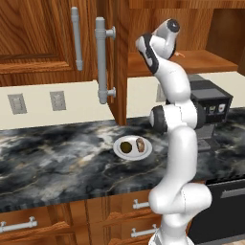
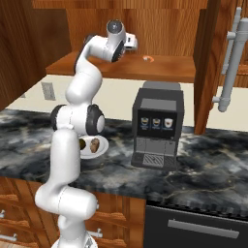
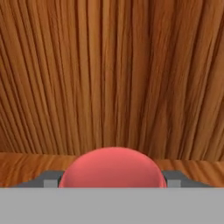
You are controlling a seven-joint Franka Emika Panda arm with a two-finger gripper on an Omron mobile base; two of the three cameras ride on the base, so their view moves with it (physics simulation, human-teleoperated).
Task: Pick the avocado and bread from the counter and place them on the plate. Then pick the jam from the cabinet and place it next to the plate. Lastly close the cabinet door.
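The jam (image 3: 113, 168) shows as a red domed lid low in the hand view, sitting between my two fingertips (image 3: 51, 179) on the wooden cabinet shelf. My gripper (image 3: 112, 180) is open around it, a finger at each side. From the base views the arm reaches up into the open cabinet, the jam (image 2: 147, 59) hidden between my fingers. On the counter, the white plate (image 1: 146, 154) holds the dark avocado (image 1: 125, 147) and the brown bread (image 1: 140, 144).
The cabinet door (image 1: 119, 62) stands open left of the arm, with its long grey handle (image 1: 101, 62). A black coffee machine (image 2: 157, 126) stands on the dark marble counter (image 1: 57, 158) below the shelf. The cabinet's wooden back wall (image 3: 112, 74) is close ahead.
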